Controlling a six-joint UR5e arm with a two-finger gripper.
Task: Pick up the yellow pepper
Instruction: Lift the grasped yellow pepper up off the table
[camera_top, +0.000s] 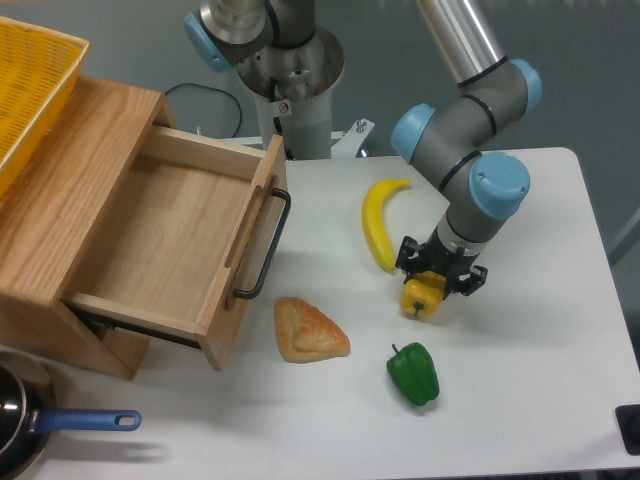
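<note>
The yellow pepper (420, 300) is small, glossy and yellow-orange, and sits on the white table (540, 350) right of centre. My gripper (441, 277) points straight down directly over it and hides the pepper's upper part. The black fingers (407, 265) stand spread on either side of the pepper's top, and the jaws look open, not pressed onto it. The pepper still rests on the table.
A long yellow banana (379, 225) lies just left of the gripper. A green bell pepper (414, 373) lies in front of it. A croissant (309, 331) is to the left. A wooden box with an open drawer (170, 240) stands at left, with a yellow basket (25, 80) on top and a blue-handled pan (60, 425) in front.
</note>
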